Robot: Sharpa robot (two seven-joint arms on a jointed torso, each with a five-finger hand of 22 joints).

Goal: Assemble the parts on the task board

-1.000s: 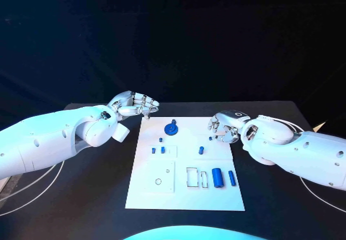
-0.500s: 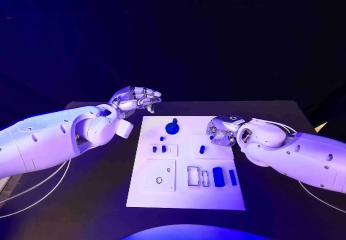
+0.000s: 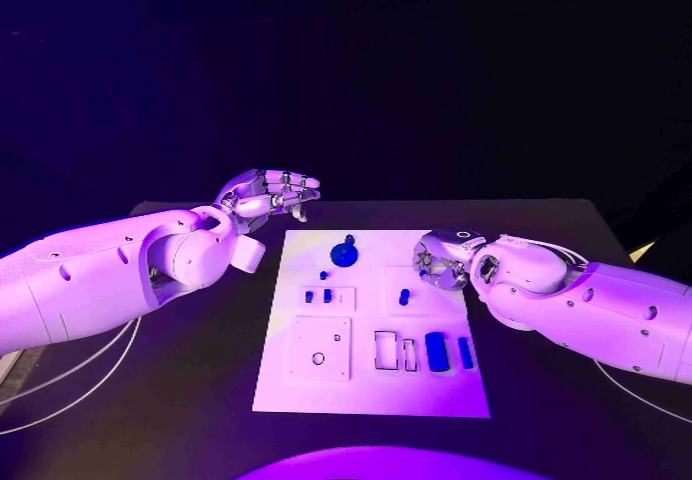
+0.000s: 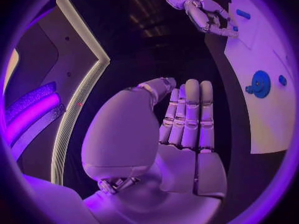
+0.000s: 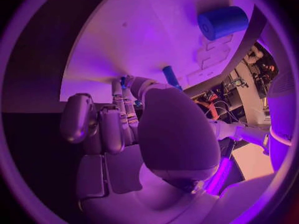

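The white task board (image 3: 368, 385) lies in the middle of the table. On it are a round blue part (image 3: 343, 254), small blue pegs (image 3: 326, 295), a blue cylinder (image 3: 437, 352) and a blue bar (image 3: 464, 350). My right hand (image 3: 444, 262) rests on the board's right edge. Its thumb and fingertips are closing on a small blue part (image 5: 122, 79), next to a blue peg (image 5: 169, 77). My left hand (image 3: 271, 195) hovers off the board's far left corner, fingers nearly straight and holding nothing. The left wrist view shows the round part (image 4: 258, 83) and the right hand (image 4: 202, 10).
Rectangular recesses (image 3: 387, 351) sit in the board's near half, and a raised square plate (image 3: 320, 348) with a small ring lies at its near left. Black tabletop (image 3: 548, 400) surrounds the board. White cables (image 3: 72, 370) trail on the left.
My right hand has moved inward over the board's right edge and come down on the small blue part. My left hand has risen a little.
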